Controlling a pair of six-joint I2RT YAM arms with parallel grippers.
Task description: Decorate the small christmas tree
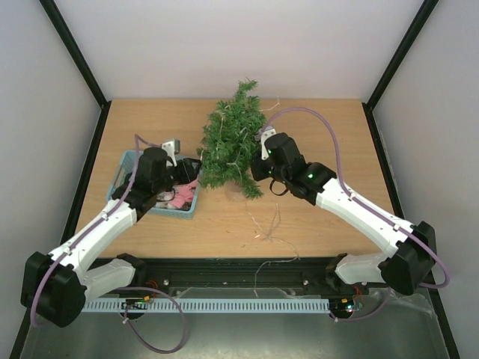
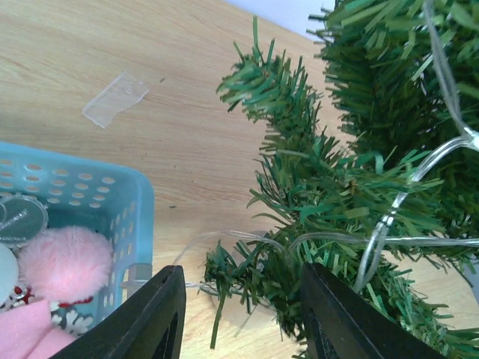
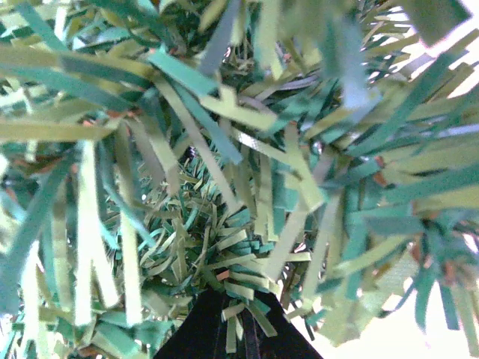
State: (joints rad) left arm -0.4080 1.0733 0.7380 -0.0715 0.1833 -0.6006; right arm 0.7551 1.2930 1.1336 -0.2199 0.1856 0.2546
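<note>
Seeing small christmas tree [image 1: 233,142] standing mid-table just beside basket [image 2: 82,183], right gripper [image 3: 238,325] pinched shut deep in needles, left gripper [image 2: 243,314] part open astride light wire [image 2: 389,217], judging any sideways tug likely to topple tree or snag wire.

The left arm [image 1: 97,228] and right arm [image 1: 359,209] stretch forward, angled inward. The left gripper [image 2: 243,318] holds its jaws apart; the right gripper [image 3: 224,333] has its jaws pressed together.

right gripper [image 3: 227,333] buried in tree [image 3: 224,187], basket [image 2: 82,183] cropped
</note>
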